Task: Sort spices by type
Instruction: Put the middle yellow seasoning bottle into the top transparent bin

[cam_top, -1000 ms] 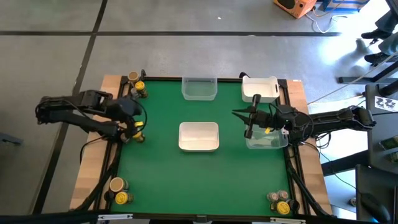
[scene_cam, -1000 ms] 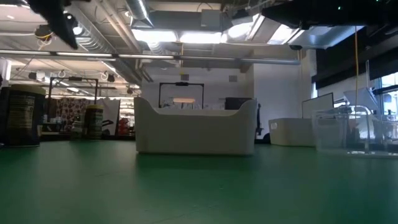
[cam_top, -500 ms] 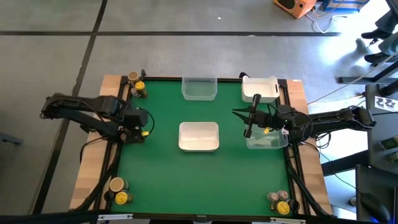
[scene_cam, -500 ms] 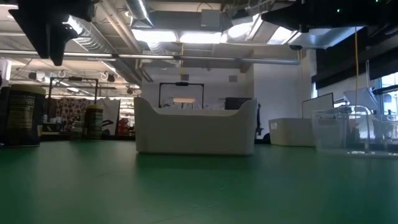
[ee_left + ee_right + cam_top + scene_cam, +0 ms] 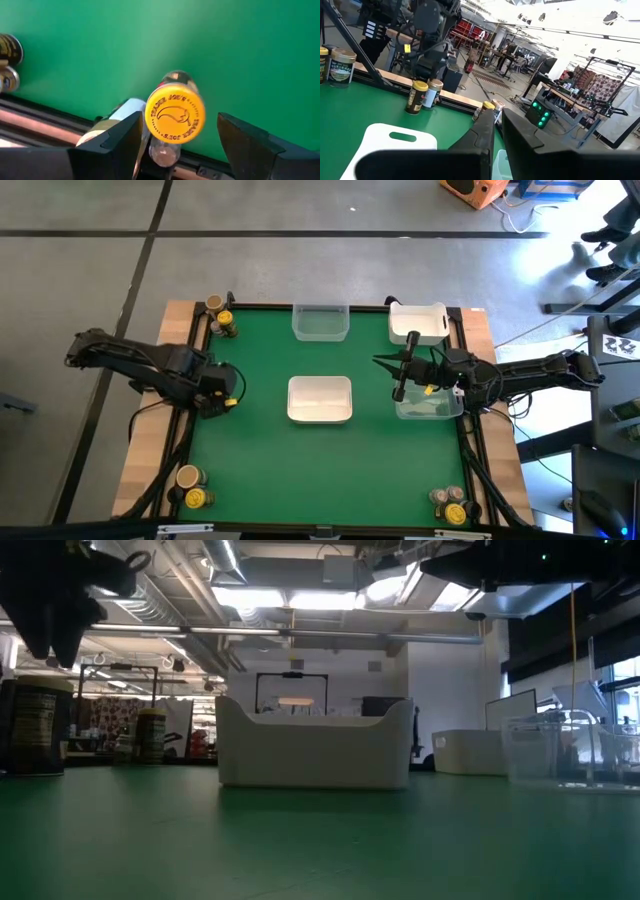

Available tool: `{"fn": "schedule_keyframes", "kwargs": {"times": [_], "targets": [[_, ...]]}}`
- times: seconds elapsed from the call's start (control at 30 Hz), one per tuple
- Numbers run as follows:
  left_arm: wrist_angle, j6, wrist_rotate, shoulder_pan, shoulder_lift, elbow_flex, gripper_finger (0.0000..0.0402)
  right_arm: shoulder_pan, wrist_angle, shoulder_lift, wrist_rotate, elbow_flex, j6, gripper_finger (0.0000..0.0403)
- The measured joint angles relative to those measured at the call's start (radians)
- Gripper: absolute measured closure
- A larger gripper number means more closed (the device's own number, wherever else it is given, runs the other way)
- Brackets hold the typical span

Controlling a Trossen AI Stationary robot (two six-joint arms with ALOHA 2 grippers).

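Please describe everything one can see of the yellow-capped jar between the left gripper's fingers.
The jar is small, with a round yellow cap that bears raised lettering and an emblem; a dark body shows behind the cap. It sits over the green mat near the table's left edge, between the open fingers of the left gripper, with a gap on one side. A pale-capped jar is close beside it.

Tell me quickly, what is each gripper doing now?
Left gripper: open around a yellow-capped jar, not gripping.
Right gripper: shut, empty.
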Motion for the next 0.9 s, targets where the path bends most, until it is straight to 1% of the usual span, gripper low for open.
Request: {"fn": "schedule_keyframes", "kwargs": {"times": [0.1, 0.67, 0.9], "targets": [[0.020, 0.010, 0.000, 0.000, 0.000, -0.032, 0.0161, 0.000, 0.000, 0.000, 0.000, 0.000, 0.000, 0.0364], [0.081, 0.007, -0.001, 0.003, -0.001, -0.113, 0.0160, 0.000, 0.000, 0.000, 0.000, 0.000, 0.000, 0.0364], [0.104, -0.013, 0.000, 0.004, 0.004, -0.116, 0.0136, 0.000, 0.000, 0.000, -0.001, 0.000, 0.000, 0.0364]]}}
